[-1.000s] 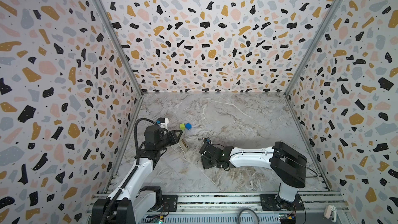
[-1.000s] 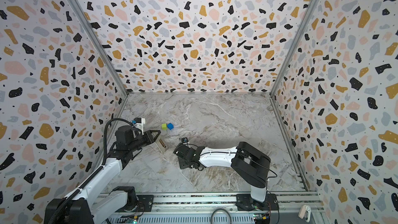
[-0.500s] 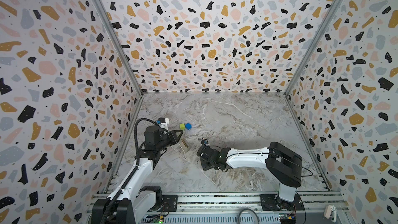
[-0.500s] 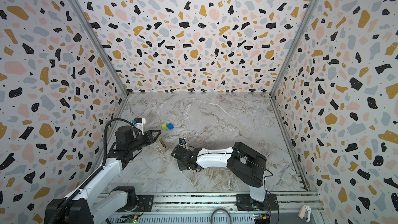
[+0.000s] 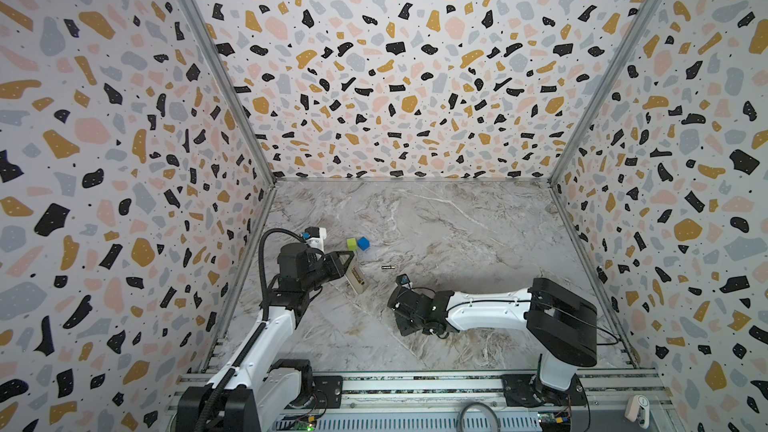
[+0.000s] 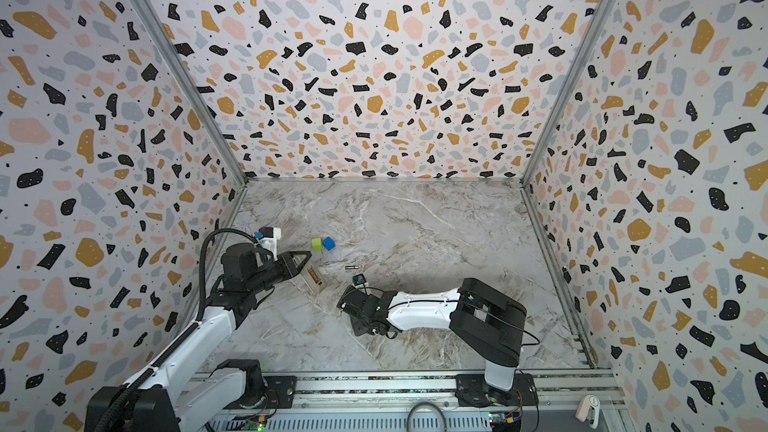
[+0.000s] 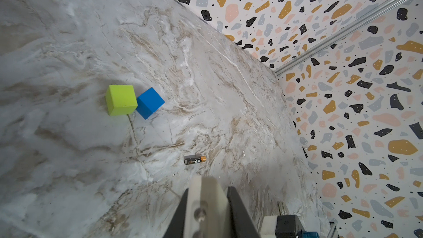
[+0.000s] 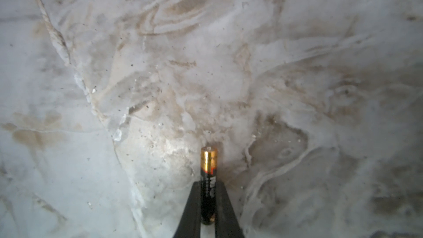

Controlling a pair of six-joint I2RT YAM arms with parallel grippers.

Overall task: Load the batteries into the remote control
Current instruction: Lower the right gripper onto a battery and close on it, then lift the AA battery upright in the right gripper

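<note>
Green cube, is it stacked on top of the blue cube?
No, the green cube sits on the marble table right beside the blue cube.

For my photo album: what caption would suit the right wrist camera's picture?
The right gripper pinches a gold-tipped battery between its black fingers with the marble table as the backdrop.

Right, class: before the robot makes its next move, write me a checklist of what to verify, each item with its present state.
1. Remote control clamped in the left pincer: ok.
2. Right pincer closed on a battery: ok.
3. That battery lifted clear of the marble table: cannot tell.
4. Second battery lying loose on the table, not yet loaded: ok.
5. Remote's battery bay open and turned toward the right pincer: cannot tell.
</note>
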